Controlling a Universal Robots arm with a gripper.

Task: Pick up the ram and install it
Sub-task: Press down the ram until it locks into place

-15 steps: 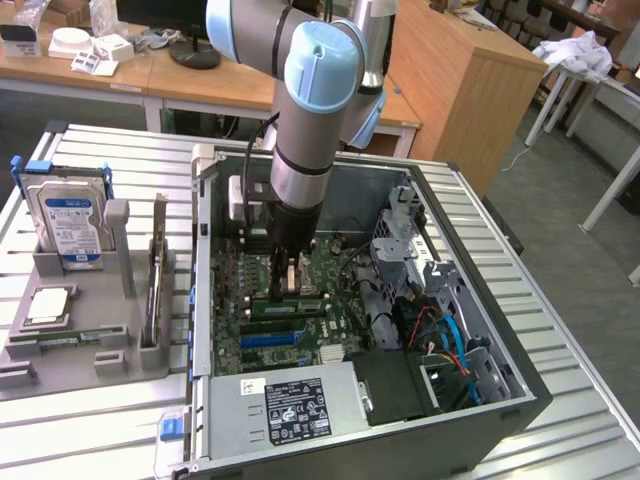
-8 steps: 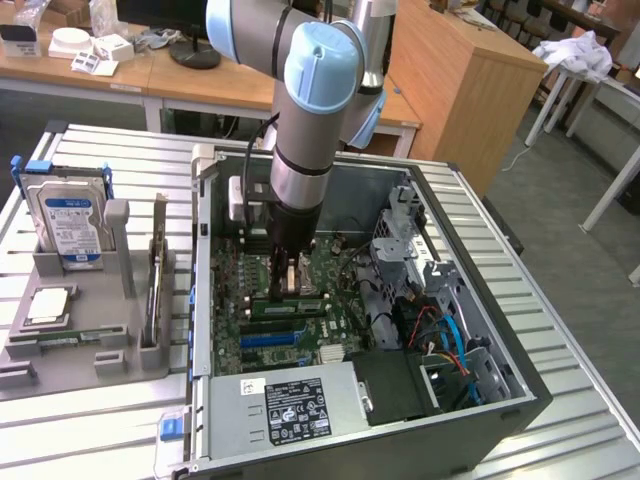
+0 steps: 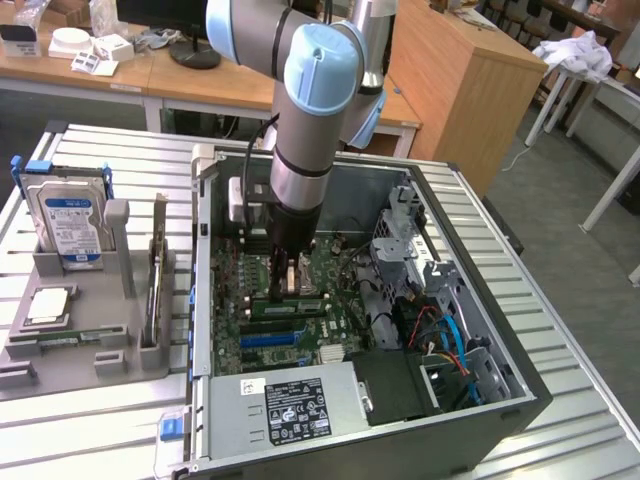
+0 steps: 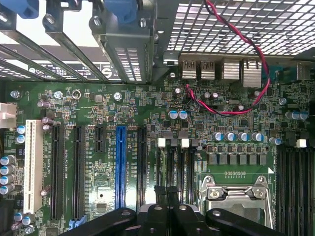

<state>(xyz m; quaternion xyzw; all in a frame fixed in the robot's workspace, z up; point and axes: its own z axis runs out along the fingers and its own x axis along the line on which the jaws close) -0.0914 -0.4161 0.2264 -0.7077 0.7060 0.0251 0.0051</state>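
Little room around shut pincer (image 3: 286, 283)

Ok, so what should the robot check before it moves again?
1. Gripper shut: ok, the fingers are pressed together.
2. Gripper inside the open computer case, above the motherboard: ok.
3. Ram held in the gripper: cannot tell, no green stick is clearly seen between the fingers.
4. Long black memory slots beside the processor socket empty: no, a green ram stick stands in one.
5. Red and black wire away from the gripper: ok, it loops near the metal ports, apart from the fingers.
6. Hard drive out of the way: ok, it stands in the grey tray outside the case.
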